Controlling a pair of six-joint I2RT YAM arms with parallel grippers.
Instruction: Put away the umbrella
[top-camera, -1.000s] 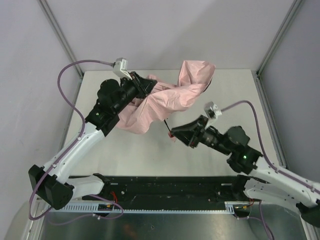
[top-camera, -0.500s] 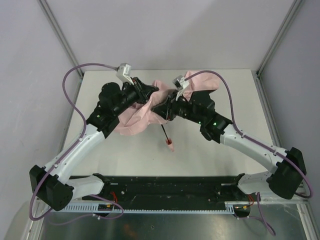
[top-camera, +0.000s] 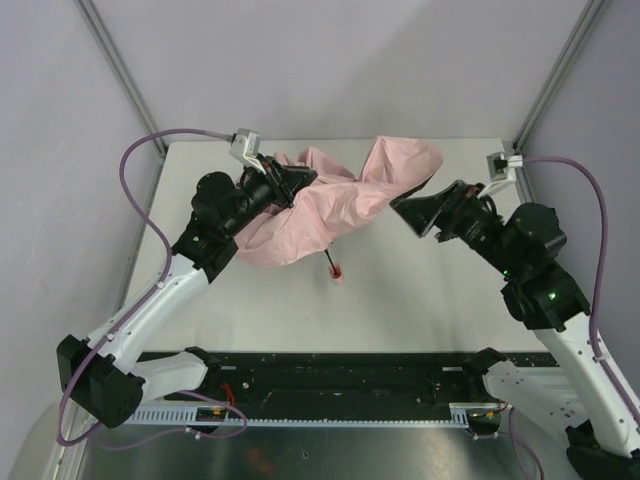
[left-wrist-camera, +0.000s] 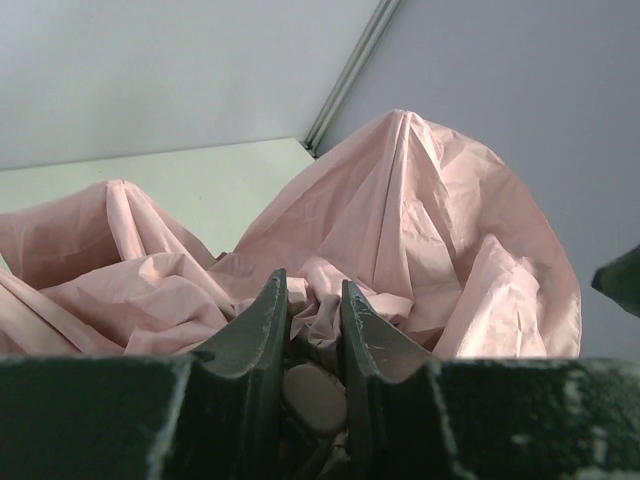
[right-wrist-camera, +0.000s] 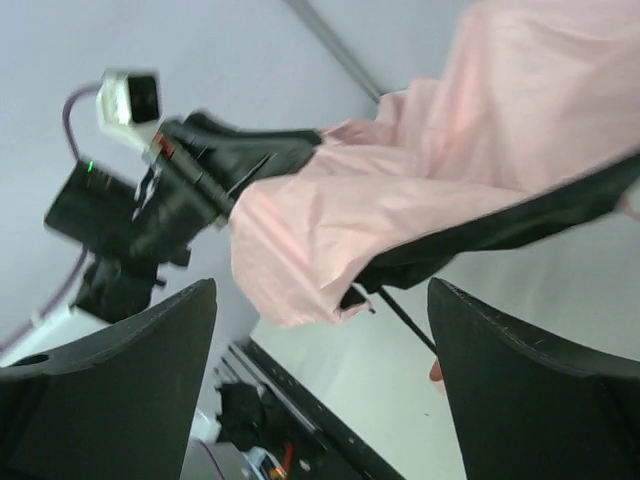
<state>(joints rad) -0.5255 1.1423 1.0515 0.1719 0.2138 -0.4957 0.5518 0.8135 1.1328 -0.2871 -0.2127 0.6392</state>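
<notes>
Left wrist: L hand (left-wrist-camera: 312, 292) on umbrella (left-wrist-camera: 410, 215)

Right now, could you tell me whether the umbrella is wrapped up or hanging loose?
Loose: the umbrella fabric lies spread in crumpled billows, with its black shaft poking out underneath. No closure strap shows around it.

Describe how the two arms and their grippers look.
The left arm and right arm match: white lower links, black upper joints. The left gripper and right gripper are black, each with two curved, tapering fingers. A small pale camera sits at each wrist, trailing a purple cable. A green light glows on the right arm.
</notes>
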